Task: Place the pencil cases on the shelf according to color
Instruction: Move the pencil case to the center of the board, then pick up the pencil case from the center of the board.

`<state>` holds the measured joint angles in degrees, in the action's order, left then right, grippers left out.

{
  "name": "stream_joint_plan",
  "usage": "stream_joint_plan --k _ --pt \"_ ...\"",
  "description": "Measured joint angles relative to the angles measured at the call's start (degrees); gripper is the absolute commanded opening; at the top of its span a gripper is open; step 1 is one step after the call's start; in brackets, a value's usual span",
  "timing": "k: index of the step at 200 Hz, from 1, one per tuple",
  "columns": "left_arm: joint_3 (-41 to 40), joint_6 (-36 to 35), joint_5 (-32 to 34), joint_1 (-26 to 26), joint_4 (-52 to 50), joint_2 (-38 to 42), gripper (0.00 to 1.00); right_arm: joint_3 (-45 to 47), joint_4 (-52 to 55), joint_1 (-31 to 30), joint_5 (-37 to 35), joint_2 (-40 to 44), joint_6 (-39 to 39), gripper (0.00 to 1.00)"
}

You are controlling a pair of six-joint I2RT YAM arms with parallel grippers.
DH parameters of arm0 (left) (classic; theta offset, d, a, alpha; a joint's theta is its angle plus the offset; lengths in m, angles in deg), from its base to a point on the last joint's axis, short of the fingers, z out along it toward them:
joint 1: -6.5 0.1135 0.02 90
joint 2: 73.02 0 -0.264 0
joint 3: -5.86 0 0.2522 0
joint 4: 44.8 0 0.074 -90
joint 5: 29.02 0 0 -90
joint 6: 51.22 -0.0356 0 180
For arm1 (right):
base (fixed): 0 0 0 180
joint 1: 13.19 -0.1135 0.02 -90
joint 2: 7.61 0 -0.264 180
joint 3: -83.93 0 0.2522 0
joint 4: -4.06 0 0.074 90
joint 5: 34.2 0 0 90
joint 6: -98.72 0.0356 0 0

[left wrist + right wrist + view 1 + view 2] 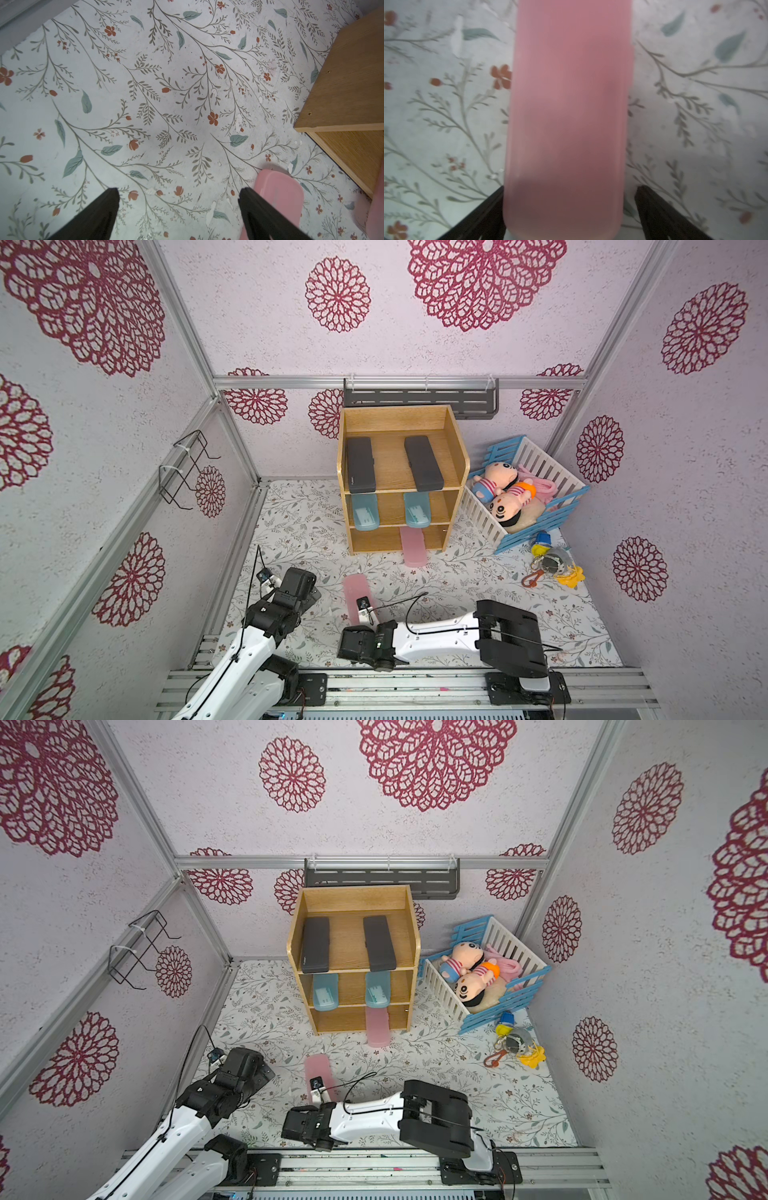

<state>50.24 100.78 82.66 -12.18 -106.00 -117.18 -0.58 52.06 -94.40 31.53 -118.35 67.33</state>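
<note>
The light-wood shelf (pixel 457 452) stands at the back of the floral mat. Two black pencil cases (pixel 360 464) (pixel 423 463) lie on its top tier and two teal ones (pixel 365 511) (pixel 417 509) on the middle tier. One pink case (pixel 413 547) sticks out of the bottom tier. A second pink case (pixel 355 593) lies flat on the mat in front. My right gripper (pixel 570 188) is open and straddles this case's (pixel 571 93) near end, with a gap showing beside one finger. My left gripper (pixel 179 190) is open and empty over the mat, just left of that case (pixel 278 193).
A blue-and-white crate (pixel 552 510) of plush dolls sits right of the shelf, with small toys (pixel 552 566) in front of it. A grey slotted rack (pixel 419 398) hangs on the back wall and a wire holder (pixel 187 468) on the left wall.
</note>
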Motion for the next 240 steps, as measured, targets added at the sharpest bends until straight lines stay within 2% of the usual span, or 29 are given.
stream_joint_plan --k 54,109,163,186,215,240 --pt "0.0 -0.5 -1.7 0.0 1.3 -0.6 0.97 14.9 -13.0 0.7 1.2 10.6 -7.7 0.99" --pt "0.0 -0.9 -1.9 0.1 1.6 -1.2 0.97 16.7 -21.1 1.6 2.8 10.2 -15.5 0.99" --pt "0.0 -0.9 -1.8 0.1 1.5 0.1 0.97 19.0 -28.6 1.9 0.9 8.6 -17.3 0.98" --pt "0.0 -0.9 -1.7 0.1 1.4 0.6 0.97 19.9 -30.9 1.7 -0.8 8.3 -17.1 0.91" --pt "0.0 -0.9 -1.2 0.1 0.9 0.8 0.97 21.6 -32.3 1.4 -3.8 8.9 -15.6 0.63" --pt "0.5 -1.0 0.7 0.1 -0.9 0.6 0.97 24.4 -30.1 1.2 -6.5 11.8 -13.9 0.61"
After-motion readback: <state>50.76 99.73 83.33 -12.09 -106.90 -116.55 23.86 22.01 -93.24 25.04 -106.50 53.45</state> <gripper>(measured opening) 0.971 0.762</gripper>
